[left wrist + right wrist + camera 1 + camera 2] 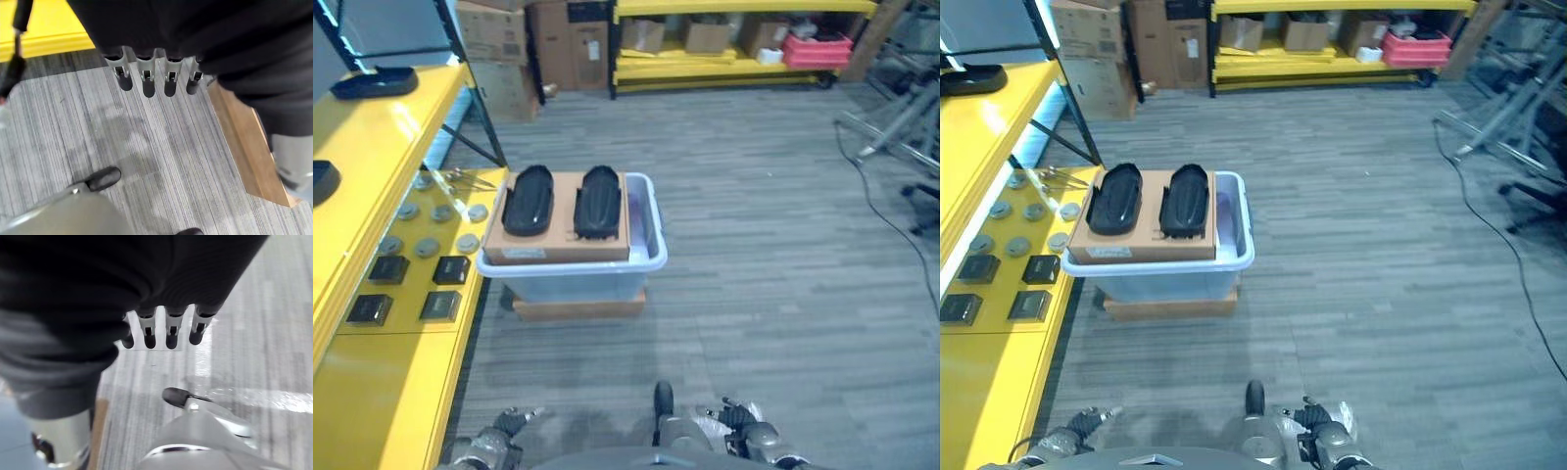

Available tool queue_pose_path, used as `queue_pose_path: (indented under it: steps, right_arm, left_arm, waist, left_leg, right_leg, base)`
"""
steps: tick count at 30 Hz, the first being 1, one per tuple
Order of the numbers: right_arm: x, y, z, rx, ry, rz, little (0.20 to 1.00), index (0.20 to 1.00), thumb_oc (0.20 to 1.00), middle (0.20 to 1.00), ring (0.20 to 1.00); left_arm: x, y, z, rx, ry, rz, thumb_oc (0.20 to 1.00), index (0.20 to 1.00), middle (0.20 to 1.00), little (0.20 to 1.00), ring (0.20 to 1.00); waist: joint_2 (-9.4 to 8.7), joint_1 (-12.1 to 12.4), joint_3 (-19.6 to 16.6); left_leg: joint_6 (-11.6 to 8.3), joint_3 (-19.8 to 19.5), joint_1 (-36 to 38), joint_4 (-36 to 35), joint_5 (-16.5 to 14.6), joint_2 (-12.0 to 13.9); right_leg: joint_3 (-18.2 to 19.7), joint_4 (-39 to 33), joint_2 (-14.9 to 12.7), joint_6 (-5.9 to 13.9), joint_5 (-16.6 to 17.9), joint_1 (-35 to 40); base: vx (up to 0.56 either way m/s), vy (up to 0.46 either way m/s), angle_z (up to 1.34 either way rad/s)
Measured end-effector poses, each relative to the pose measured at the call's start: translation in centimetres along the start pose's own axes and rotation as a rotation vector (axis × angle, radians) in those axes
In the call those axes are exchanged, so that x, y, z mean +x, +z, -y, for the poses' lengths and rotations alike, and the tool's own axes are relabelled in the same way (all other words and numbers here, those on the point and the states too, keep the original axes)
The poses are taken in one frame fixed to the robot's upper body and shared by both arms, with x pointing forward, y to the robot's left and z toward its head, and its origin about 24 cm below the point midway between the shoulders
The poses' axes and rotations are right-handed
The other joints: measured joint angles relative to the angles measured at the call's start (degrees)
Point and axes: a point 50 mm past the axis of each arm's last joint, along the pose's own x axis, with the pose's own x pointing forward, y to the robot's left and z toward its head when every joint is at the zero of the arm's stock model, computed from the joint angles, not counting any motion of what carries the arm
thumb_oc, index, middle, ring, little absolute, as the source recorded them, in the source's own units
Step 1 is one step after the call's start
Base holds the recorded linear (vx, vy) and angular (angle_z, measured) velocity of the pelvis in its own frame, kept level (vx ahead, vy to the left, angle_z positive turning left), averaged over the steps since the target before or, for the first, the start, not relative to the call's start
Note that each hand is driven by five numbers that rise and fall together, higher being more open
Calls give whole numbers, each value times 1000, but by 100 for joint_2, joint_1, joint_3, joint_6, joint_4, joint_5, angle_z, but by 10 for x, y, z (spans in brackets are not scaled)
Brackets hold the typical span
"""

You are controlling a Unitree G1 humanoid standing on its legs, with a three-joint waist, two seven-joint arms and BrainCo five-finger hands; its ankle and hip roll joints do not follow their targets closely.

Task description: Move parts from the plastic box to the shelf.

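Plastic box (646, 257), pale translucent blue w/ rounded rim, sits on the grey wood-grain floor (783, 245) just beside the yellow shelf (372, 166), resting on a flat brown slab (579, 308). Across its top lies a closed cardboard box (558, 243), covering most of the opening; a strip of the box interior shows on the side away from the shelf. Two black parts (529, 199) (600, 202) lie side by side on the cardboard: long ovals, ribbed, matte, apart from each other.

Shelf surface is smooth glossy yellow. Its lower level holds round grey discs (428, 247) in rows and dark square blocks (451, 269) nearer the robot. Upper level carries a black shallow tray-like piece (374, 82).

Left hand (146, 73) hangs low over bare floor, fingers straight & relaxed, holding nothing. Right hand (168, 328) same: fingers straight in a row, nothing grasped. Both hands are well apart from the box.

Background: brown cardboard cartons (499, 59) stacked by the shelf's far end, a second yellow rack (724, 69) w/ boxes and a red crate (818, 49).
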Motion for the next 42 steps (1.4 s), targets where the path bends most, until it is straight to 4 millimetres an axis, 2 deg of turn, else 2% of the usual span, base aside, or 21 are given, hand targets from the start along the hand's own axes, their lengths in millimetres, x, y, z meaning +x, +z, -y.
queue_pose_path:
  steps: [2,3,5,6,7,8,11,12,13,14,15,18,21,24,28,29,31,33,35,37,42]
  right_arm:
    - [1,16,10,-11,-20,79,1000,1000,1000,1000,1000]
    - [2,26,16,-24,-29,111,1000,1000,1000,1000,1000]
    - [2,35,29,-47,-58,144,1000,1000,1000,1000,1000]
    - [2,36,30,-52,-60,147,1000,1000,1000,1000,1000]
    - [1,31,32,-72,-80,136,1000,1000,1000,1000,1000]
    - [0,26,32,-84,-79,124,1000,1000,1000,1000,1000]
    - [0,38,34,-96,-95,173,1000,1000,1000,1000,1000]
    - [0,46,36,-110,-115,201,1000,1000,1000,1000,1000]
    - [-3,61,37,-152,-148,265,1000,1000,1000,1000,1000]
    - [-3,61,37,-152,-148,265,1000,1000,1000,1000,1000]
    - [-13,88,40,-166,-192,413,1000,1000,1000,1000,1000]
    - [-21,108,32,-122,-191,518,1000,1000,1000,1000,1000]
    - [-41,145,24,-74,-177,707,1000,1000,1000,1000,1000]
    - [-47,175,25,-75,-187,792,1000,1000,1000,1000,1000]
    - [-61,233,36,-54,-264,939,1000,1000,1000,1000,1000]
    - [-71,258,43,-76,-314,998,1000,1000,1000,1000,1000]
    - [-79,281,55,-106,-388,1038,1000,1000,1000,1000,1000]
    - [-90,312,82,-133,-517,1055,1000,1000,1000,1000,1000]
    - [-115,345,118,-124,-673,1084,1000,1000,1000,1000,1000]
    - [-133,362,140,-117,-771,1093,1000,1000,1000,1000,1000]
    - [-151,373,158,-84,-864,1117,1000,1000,1000,1000,1000]
  left_arm:
    - [0,2,-1,-25,9,9,1000,1000,1000,1000,1000]
    - [0,0,2,-27,1,8,1000,1000,1000,1000,1000]
    - [1,14,5,-31,0,52,1000,1000,1000,1000,1000]
    - [1,20,4,-34,9,74,1000,1000,1000,1000,1000]
    - [1,28,2,-40,19,111,1000,1000,1000,1000,1000]
    - [1,34,1,-45,21,133,1000,1000,1000,1000,1000]
    - [1,31,3,-10,24,124,1000,1000,1000,1000,1000]
    - [1,31,3,-11,26,121,1000,1000,1000,1000,1000]
    - [0,24,4,-21,30,108,1000,1000,1000,1000,1000]
    - [0,24,4,-21,30,108,1000,1000,1000,1000,1000]
    - [-1,9,9,-29,26,73,1000,1000,1000,1000,1000]
    - [-2,3,-5,-15,74,62,1000,1000,1000,1000,1000]
    - [-3,-8,-14,-27,114,25,1000,1000,1000,1000,1000]
    - [-3,-3,-30,-53,168,51,1000,1000,1000,1000,1000]
    - [-1,23,-24,-18,157,139,1000,1000,1000,1000,1000]
    - [-1,37,-19,17,140,187,1000,1000,1000,1000,1000]
    - [-2,57,-17,53,137,258,1000,1000,1000,1000,1000]
    - [-5,82,-17,123,137,361,1000,1000,1000,1000,1000]
    - [-9,106,-21,143,153,443,1000,1000,1000,1000,1000]
    - [-8,106,-31,146,184,431,1000,1000,1000,1000,1000]
    - [-5,97,-41,143,234,381,1000,1000,1000,1000,1000]
  waist:
    - [23,28,11]
    - [49,95,8]
    - [143,168,55]
    - [132,173,63]
    - [68,160,96]
    - [78,200,100]
    - [199,180,135]
    - [232,154,175]
    - [342,162,159]
    - [342,162,159]
    - [529,7,192]
    - [245,61,176]
    - [203,98,168]
    - [151,330,153]
    - [182,370,325]
    - [208,419,466]
    - [236,507,654]
    - [298,603,773]
    - [384,742,1065]
    - [390,858,1215]
    - [430,1010,1391]
  left_leg:
    - [-311,-57,-666,1281,-165,53]
    - [-360,-60,-901,1495,-144,34]
    - [-565,-39,-1440,1983,93,67]
    - [-527,123,-1571,1835,130,125]
    - [-456,597,-1539,360,458,527]
    - [-457,719,-1535,-136,705,688]
    - [-569,549,-1569,-722,1211,893]
    - [-510,532,-1536,-782,1257,899]
    - [-403,591,-1368,-760,1340,864]
    - [-403,591,-1368,-760,1340,864]
    - [-409,666,-1071,-768,1308,767]
    - [-208,727,-1042,-770,1198,394]
    - [-72,791,-1033,-769,1112,173]
    - [-48,777,-1283,-803,1088,113]
    - [-6,714,-1798,-770,1319,132]
    - [8,696,-2009,-770,1392,124]
    - [16,598,-2183,-771,1456,113]
    - [1,545,-2536,-781,1507,89]
    - [36,477,-2789,-769,1612,58]
    - [37,365,-2976,-768,1661,37]
    - [136,123,-3190,-765,1794,-33]
  right_leg:
    - [-159,-20,-24,-165,-123,157]
    - [-186,-20,-23,-281,-212,202]
    - [-381,-25,-39,-359,-382,336]
    - [-501,-27,-49,-387,-457,413]
    - [-864,-66,-2,-459,-749,650]
    - [-864,-65,82,-449,-798,673]
    - [-851,-65,182,-287,-915,698]
    - [-817,-64,179,-232,-914,716]
    - [-699,-62,169,-105,-875,755]
    - [-699,-62,169,-105,-875,755]
    - [-645,-63,143,172,-871,953]
    - [-652,-27,-222,358,-837,970]
    - [-595,-26,-435,461,-773,946]
    - [-659,-28,-504,534,-764,735]
    - [-707,-25,-488,520,-585,242]
    - [-724,-26,-491,519,-550,58]
    - [-744,-33,-508,519,-452,-96]
    - [-806,-28,-529,524,-409,-380]
    - [-869,-29,-541,568,-330,-569]
    - [-981,-49,-552,568,-326,-688]
    - [-1233,-25,-553,549,-293,-721]
  base:
    - [94,-180,23]
    - [94,-158,27]
    - [111,-89,35]
    - [88,-28,87]
    - [122,2,87]
    - [190,64,60]
    - [176,88,-4]
    - [134,135,-27]
    - [122,152,-32]
    - [78,104,-36]
    - [102,182,-6]
    - [88,182,-2]
    - [-7,122,-5]
    - [-95,99,3]
    - [-129,91,11]
    - [-111,74,10]
    - [-92,96,12]
    - [-50,55,20]
    - [-28,47,29]
    - [4,47,26]
    - [8,26,25]
